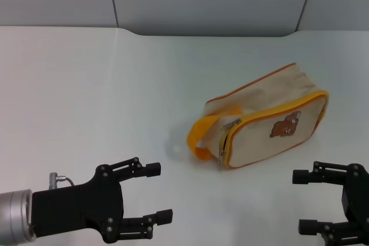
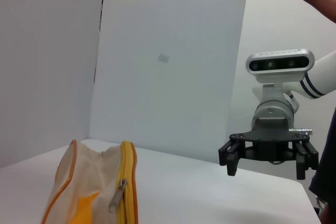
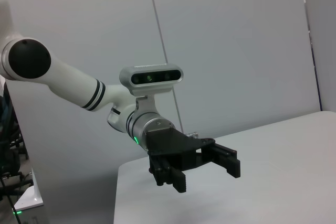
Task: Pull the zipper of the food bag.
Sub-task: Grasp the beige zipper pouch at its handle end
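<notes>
We are looking down at the food bag (image 1: 271, 116), which is lying on the white table (image 1: 115, 96) toward the right of centre, its long side slanting away to the right. Its cream canvas is edged in orange-yellow piping, and a small brown bear print (image 1: 285, 128) is facing us on the near side panel; we are finding no readable writing or brand name on the bag or anywhere else in view. The orange loop handle (image 1: 204, 136) is curving out from the bag's left end and resting on the table. The zipper (image 1: 230, 125), a small silver pull tab, is sitting at that same left end, just beside the handle, where the zip track bends around the corner. In the left wrist view we are seeing the tab (image 2: 116, 195) hanging down along the yellow-trimmed track.

We are holding the left gripper (image 1: 151, 193) low over the near left part of the table, well apart from the bag, with its two black fingers spread wide and nothing between them. The right gripper (image 1: 304, 201) is hovering at the near right, just in front of the bag's near side without touching it, its fingers likewise standing wide apart and holding nothing. Each wrist camera is showing the opposite arm's gripper (image 2: 268, 156) (image 3: 197, 163) above the table.
</notes>
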`<state>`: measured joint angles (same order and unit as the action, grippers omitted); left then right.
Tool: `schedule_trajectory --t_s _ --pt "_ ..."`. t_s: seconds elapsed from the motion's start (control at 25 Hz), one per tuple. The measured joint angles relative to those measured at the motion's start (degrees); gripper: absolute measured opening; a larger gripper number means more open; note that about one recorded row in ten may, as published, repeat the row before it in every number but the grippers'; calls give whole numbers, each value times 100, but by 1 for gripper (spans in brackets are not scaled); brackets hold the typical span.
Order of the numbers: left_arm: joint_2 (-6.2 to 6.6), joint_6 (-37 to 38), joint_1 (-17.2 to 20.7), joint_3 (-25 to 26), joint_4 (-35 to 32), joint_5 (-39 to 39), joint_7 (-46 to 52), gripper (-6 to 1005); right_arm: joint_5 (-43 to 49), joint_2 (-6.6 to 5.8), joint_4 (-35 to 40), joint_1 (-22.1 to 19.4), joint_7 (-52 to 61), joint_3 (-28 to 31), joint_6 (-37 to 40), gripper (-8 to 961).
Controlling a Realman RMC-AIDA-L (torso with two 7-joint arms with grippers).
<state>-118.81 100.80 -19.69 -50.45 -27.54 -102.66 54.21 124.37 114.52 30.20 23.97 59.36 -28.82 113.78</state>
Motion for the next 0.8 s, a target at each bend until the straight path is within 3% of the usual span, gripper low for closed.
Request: schedule_trajectory --t_s 0.36,0.52,0.72,0.8 --pt "-12 0 0 -7 5 25 -37 834 -20 9 -5 -6 -32 63 -12 819" --pt "-27 -24 -26 25 121 64 -199 834 -130 11 -9 -62 -55 547 -99 819" --pt "-45 -943 -639 88 1386 433 -979 835 -90 6 105 -87 -20 567 -70 819" --pt "-47 -1107 -719 88 1583 596 -1105 835 -90 5 147 -110 -6 579 -61 819"
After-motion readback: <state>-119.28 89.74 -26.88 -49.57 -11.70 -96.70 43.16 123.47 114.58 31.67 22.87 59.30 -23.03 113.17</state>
